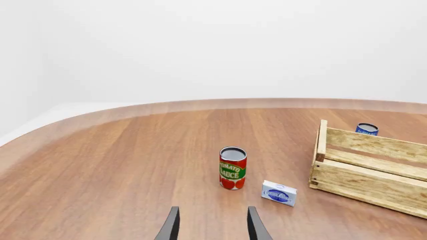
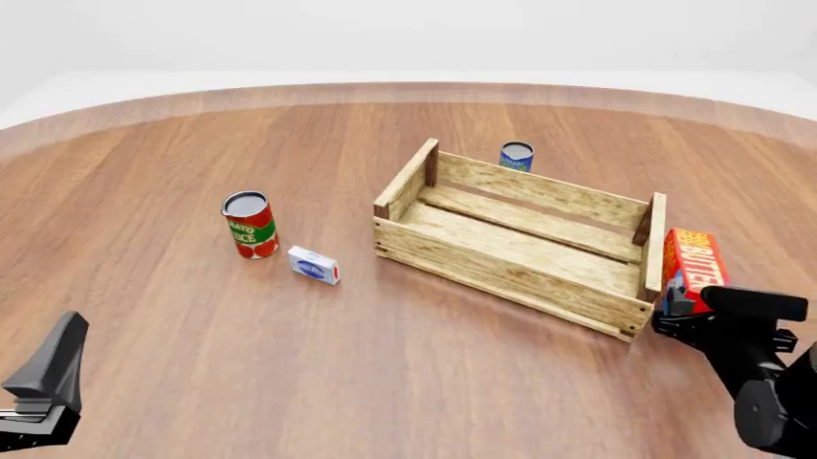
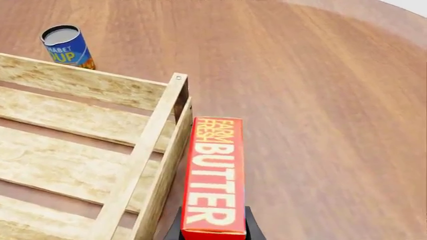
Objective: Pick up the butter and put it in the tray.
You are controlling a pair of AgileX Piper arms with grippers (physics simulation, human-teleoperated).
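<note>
The butter, a red carton with white "BUTTER" lettering, stands just outside the right end wall of the tray, close beside its corner post. My right gripper is shut on the carton's near end, one black finger on each side. From the front, the butter sits at the right end of the wooden tray, with the right gripper just below it. Whether the carton rests on the table is hidden. My left gripper is open and holds nothing, low at the front left.
A tomato sauce can and a small white-blue box stand left of the tray. A blue can stands behind the tray's far wall. The left wrist view shows the tomato can, the box and the tray.
</note>
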